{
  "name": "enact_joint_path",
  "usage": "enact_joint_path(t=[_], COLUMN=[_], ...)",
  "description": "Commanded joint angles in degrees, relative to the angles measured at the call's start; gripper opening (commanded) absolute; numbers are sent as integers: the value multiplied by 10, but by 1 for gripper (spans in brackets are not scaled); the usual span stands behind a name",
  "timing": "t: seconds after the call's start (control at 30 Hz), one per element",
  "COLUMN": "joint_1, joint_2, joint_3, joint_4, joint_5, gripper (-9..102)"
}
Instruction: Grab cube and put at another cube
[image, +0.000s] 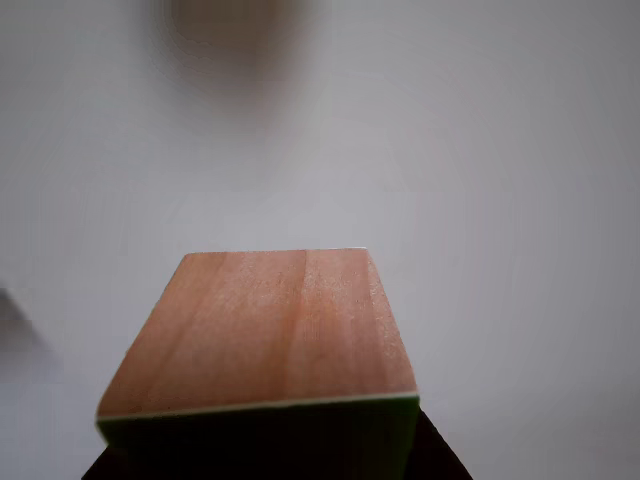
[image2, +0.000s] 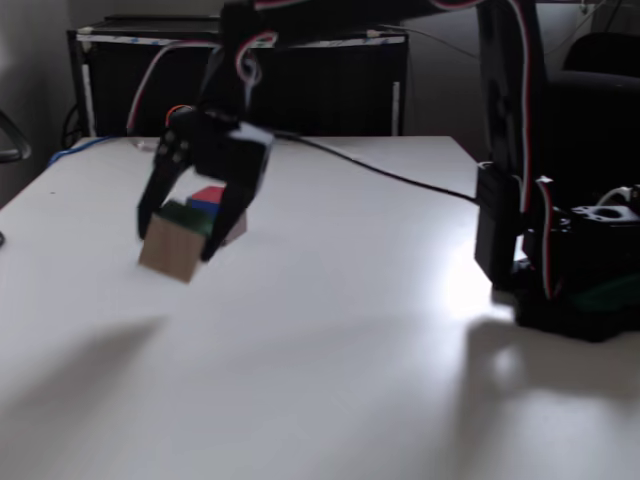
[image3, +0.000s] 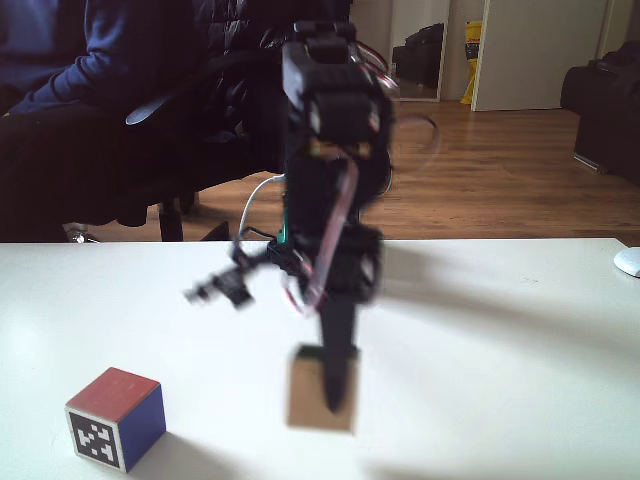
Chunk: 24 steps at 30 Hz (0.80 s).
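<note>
In a fixed view, the red-topped cube with its black-and-white marker sits on the white tabletop at the lower left, and the wooden cube lies to its right, well apart, gripped between the arm's dark fingers. In another fixed view the gripper holds that green-faced block tilted, and it looks just clear of the tabletop. The coming move therefore likely runs leftward across the first fixed view, toward the red-topped cube.
</note>
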Motion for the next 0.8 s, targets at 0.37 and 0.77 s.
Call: enact_joint_path(t=[0.37,0.77], joint_1=[178,251], joint_2=[185,144], joint_3=[27,-24], joint_4=[11,32], joint_5=[-59,-89], gripper=[13,14])
